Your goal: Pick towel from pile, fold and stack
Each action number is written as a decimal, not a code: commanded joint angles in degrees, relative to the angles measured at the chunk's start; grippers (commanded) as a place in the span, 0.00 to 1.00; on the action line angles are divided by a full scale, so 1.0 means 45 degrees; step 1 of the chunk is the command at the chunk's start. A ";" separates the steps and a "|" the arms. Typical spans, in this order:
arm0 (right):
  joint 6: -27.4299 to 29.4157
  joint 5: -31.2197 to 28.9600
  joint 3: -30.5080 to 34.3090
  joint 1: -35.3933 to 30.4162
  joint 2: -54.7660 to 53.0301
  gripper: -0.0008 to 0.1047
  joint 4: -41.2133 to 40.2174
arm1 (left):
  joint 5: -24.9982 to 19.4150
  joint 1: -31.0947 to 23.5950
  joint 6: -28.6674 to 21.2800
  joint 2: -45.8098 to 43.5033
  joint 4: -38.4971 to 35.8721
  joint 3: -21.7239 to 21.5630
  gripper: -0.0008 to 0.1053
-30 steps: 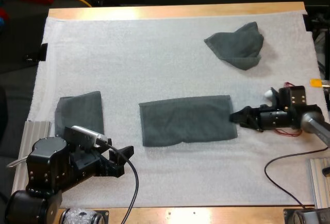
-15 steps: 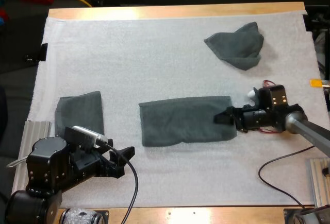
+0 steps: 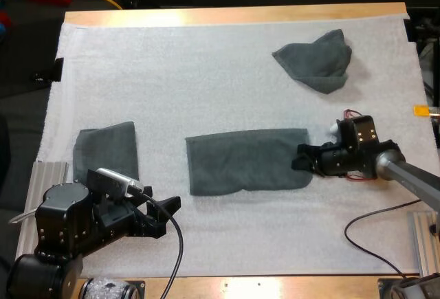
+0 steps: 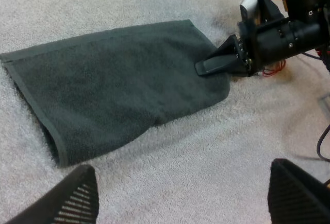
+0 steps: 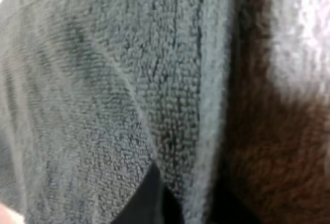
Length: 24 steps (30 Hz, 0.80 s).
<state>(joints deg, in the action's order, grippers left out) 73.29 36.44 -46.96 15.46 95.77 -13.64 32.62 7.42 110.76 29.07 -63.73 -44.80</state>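
On the counter, the flat towel lies in the middle, ready for another fold, so the right tool is at its 3 o'clock edge, though I cannot tell if it grips, and the left tool hangs spread wide at 7 o'clock.

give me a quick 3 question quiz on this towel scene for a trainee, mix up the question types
1. True or false: the left gripper is shut on the middle towel.
2. The right gripper is at: A the crumpled towel; B the middle towel's right edge; C the folded towel.
3. How many towels lie on the white mat?
Key: 1 false, the left gripper is open and holds nothing. 2 B. 3 three: the crumpled towel, the folded towel, the middle towel.
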 commanded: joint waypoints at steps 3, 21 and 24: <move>0.0194 -0.1536 0.0200 0.0020 -0.0478 0.02 -0.1077 | 0.0131 -0.0008 0.0080 -0.0073 0.0210 -0.0078 0.63; 0.1873 -0.7531 0.0102 0.0020 -0.3726 0.02 -0.5316 | 0.0166 -0.0008 0.0080 -0.0073 0.0210 -0.0078 0.63; 0.1873 -0.7481 -0.0274 0.0020 -0.4088 0.02 -0.5710 | 0.0439 -0.0008 0.0080 -0.0073 0.0210 -0.0078 0.63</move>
<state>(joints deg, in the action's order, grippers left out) 81.15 3.51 -47.70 15.59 77.78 -38.32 34.03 7.42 110.72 29.07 -63.73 -44.80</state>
